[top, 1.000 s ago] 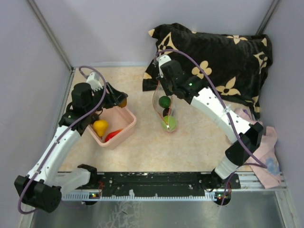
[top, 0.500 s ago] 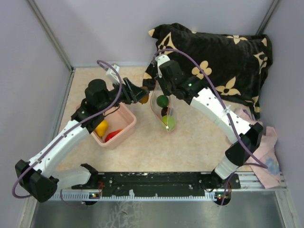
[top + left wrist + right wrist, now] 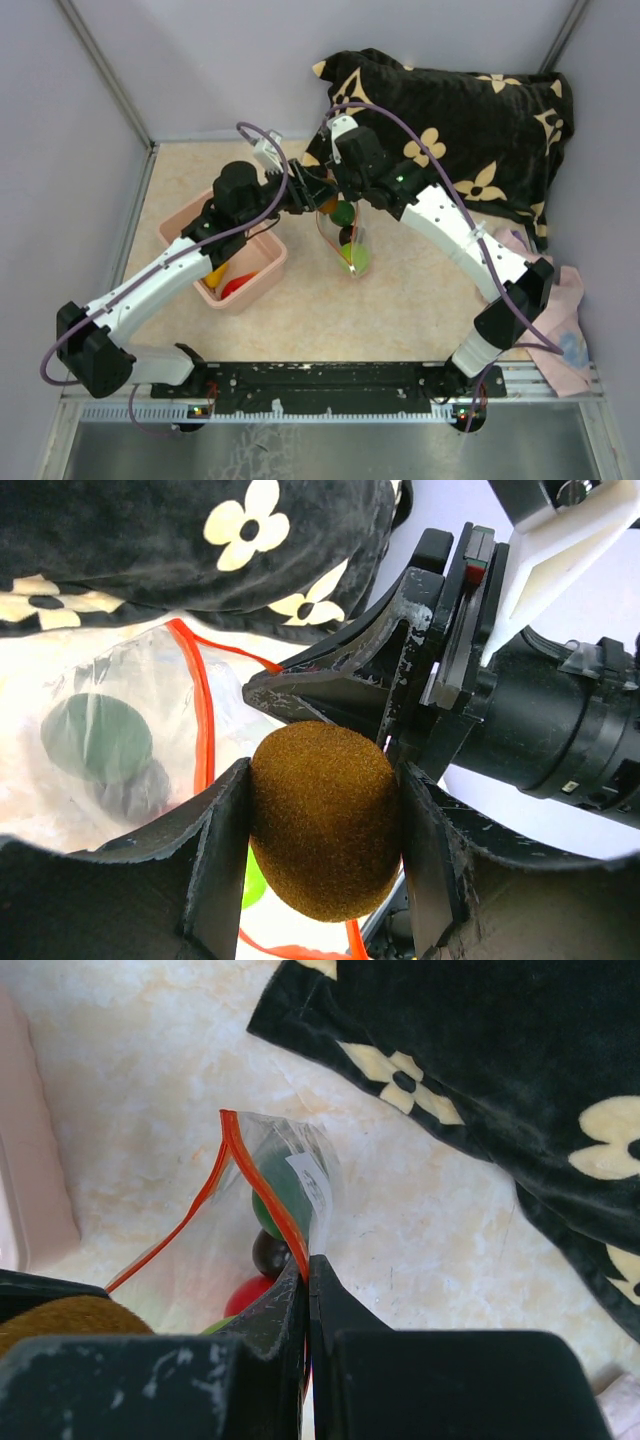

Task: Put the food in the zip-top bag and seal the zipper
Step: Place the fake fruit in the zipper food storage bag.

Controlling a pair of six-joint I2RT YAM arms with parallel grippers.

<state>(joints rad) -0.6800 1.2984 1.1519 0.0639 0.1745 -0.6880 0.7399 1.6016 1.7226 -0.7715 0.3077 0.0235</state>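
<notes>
Nearest, left of centre in the top view: pink bin, with a yellow piece and a red piece of the food inside, not yet moved. Just right of it, at mid-frame: zip-top bag, held upright by its mouth. Inside it: a dark green piece, a dark ball and a light green piece at the bottom.

At the bag mouth: left gripper, jaws spread part-way and clamped on a fuzzy brown fruit, filling the lower centre of the left wrist view. Just beyond it in that view: zipper, a red-orange line curving open left of centre, the bag's inside visible past it.

Pressed together on that same strip: right gripper, pinching the zipper edge at bottom centre of the right wrist view and holding the mouth up and open. Farthest, upper right of the top view: black flowered cloth.

Step in hand, by the look of it: loading, with the brown fruit poised at the mouth. Next move, probably: carry the fruit over the gap between the two zipper lips, then spread the jaws to drop it, without knocking the pinching fingers just beside. After that, likely back to the bin for the yellow and red pieces. Sealing not yet begun.
</notes>
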